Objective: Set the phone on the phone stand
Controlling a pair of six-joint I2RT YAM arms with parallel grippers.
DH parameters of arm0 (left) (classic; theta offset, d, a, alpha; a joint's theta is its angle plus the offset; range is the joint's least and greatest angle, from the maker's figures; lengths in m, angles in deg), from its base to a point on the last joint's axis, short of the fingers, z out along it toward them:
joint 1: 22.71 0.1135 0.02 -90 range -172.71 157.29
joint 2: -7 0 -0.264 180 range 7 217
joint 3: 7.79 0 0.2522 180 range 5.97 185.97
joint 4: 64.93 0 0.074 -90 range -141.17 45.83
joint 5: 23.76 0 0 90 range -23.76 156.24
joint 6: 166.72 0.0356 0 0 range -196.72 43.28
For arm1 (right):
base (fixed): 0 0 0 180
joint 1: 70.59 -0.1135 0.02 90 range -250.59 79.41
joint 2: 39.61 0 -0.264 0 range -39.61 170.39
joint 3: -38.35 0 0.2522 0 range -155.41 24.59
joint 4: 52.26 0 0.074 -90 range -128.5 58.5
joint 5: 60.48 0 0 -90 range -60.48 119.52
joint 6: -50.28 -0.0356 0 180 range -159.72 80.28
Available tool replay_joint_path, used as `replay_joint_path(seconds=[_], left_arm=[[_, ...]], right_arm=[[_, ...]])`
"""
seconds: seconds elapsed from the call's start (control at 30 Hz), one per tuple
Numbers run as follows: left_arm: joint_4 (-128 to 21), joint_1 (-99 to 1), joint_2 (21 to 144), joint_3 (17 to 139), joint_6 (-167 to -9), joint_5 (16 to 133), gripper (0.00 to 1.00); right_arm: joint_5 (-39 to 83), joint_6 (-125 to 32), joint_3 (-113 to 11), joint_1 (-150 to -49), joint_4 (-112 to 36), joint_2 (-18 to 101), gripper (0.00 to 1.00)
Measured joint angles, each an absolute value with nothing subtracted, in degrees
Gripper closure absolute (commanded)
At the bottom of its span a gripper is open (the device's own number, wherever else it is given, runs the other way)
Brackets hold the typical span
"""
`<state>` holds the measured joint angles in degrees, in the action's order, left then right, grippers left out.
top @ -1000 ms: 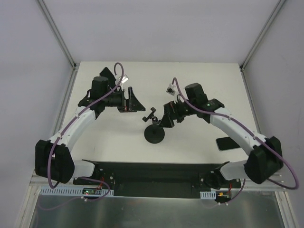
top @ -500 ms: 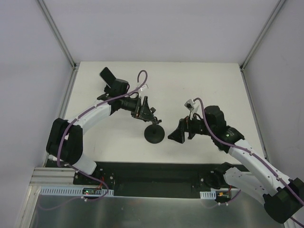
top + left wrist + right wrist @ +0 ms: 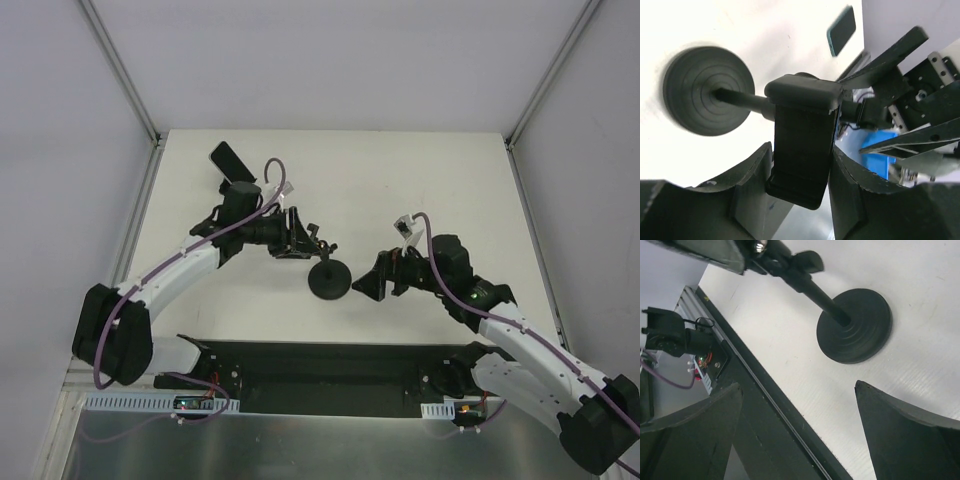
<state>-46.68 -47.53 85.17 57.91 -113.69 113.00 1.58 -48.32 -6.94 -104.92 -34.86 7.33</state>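
Note:
The phone stand (image 3: 328, 280) rests on its round black disc near the table's middle, and its thin arm leans left up to the clamp (image 3: 802, 145). My left gripper (image 3: 303, 240) comes in from the left. Its fingers (image 3: 747, 185) press both sides of the clamp, so it is shut on it. The disc (image 3: 855, 325) lies just ahead of my right gripper (image 3: 799, 385), which stands open and empty to the right of the stand (image 3: 375, 285). The phone (image 3: 842, 30), a dark slab with a teal edge, lies flat on the table beyond the stand. In the top view my right arm hides it.
A small black wedge-shaped object (image 3: 232, 160) sits at the back left of the table. The black mounting plate (image 3: 320, 365) with both arm bases runs along the near edge. Metal frame posts (image 3: 150, 130) and white walls border the table.
My left gripper came down a little at the stand and closed round its clamp. My right gripper drew back from the stand toward the near right; the disc shifted slightly.

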Motion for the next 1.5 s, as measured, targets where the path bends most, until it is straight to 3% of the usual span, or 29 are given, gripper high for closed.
replay_joint_path(seconds=[0.2,0.37,0.47,0.5,0.6,0.7,0.73,0.83,1.03,1.2,1.3,1.37,1.43,1.5], left_arm=[[-51.88,-51.16,73.81,48.75,-128.78,97.2,1.0],[-56.05,-58.78,72.45,46.28,-141.32,83.15,1.0],[-57.39,-62.85,74.18,46.83,-148.03,75.47,0.83],[-57.63,-63.81,75.03,47.48,-149.69,73.25,0.59],[-57.74,-65.69,77.44,49.54,-152.77,69.88,0.26],[-57.78,-66.32,78.35,49.71,-154.5,68.48,0.12],[-57.91,-66.59,78.05,49.36,-154.61,68.15,0.01],[-58.13,-66.59,73.83,45.87,-153.71,66.71,0.01],[-49.02,-66.52,51.01,38.83,-144.8,61.79,0.01],[-38.22,-65.3,39.75,42.13,-133.26,58.51,0.01],[-32.14,-63.9,40.32,46.54,-127.42,58.62,0.01],[-29.17,-63.7,41.61,49.41,-123.86,58.75,0.01],[-27.33,-63.53,42.46,51.31,-121.3,58.91,0.01],[-25.65,-63.51,43.56,53.23,-118.59,58.95,0.01]], right_arm=[[11.15,-54.11,-4.99,-108.96,-40.96,10.68,0.02],[16.75,-56.06,-5.47,-111.28,-44.12,15.09,0.02],[19.17,-56.3,-6.1,-111.58,-44.32,17.04,0.02],[19.85,-56.28,-6.17,-111.58,-44.3,17.1,0.02],[21.31,-56.08,-6.48,-111.58,-44.23,17.04,0.02],[22.17,-55.38,-6.61,-111.84,-44.19,16.18,0.03],[22.78,-55.01,-6.61,-112.24,-44.19,15.59,0.03],[24.33,-54.27,-6.61,-114.21,-44.61,13.74,0.03],[30.3,-54.0,-6.94,-121.24,-49.5,14.57,0.01],[39.67,-53.24,-12.9,-128.59,-51.88,24.01,0.14],[43.63,-52.89,-16.71,-130.31,-52.91,28.75,0.24],[45.51,-52.8,-18.59,-130.47,-53.33,30.85,0.39],[46.82,-52.63,-19.9,-130.47,-53.24,32.18,0.48],[47.52,-52.67,-20.77,-130.44,-53.06,32.91,0.49]])
